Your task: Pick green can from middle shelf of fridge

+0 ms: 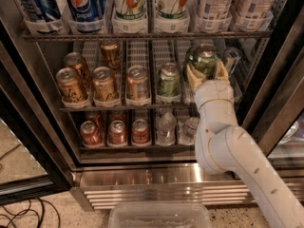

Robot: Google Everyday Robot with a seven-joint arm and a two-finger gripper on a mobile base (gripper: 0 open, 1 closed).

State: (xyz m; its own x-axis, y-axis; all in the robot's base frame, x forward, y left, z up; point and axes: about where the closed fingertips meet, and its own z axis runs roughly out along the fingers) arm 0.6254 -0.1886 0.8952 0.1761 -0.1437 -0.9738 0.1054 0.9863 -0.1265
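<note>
End effector tight round the green can — neighbouring green can close left, slim can close right, bottles just overhead

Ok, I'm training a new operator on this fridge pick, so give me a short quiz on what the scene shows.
1. True or false: the pincer is at the middle shelf, with its fingers on either side of a green can.
2. How many gold-brown cans show on that shelf?
3. What stands on the tier below? A) large soda bottles B) red cans and water bottles C) only green cans

Key: 1 true; 2 five; 3 B.
</note>
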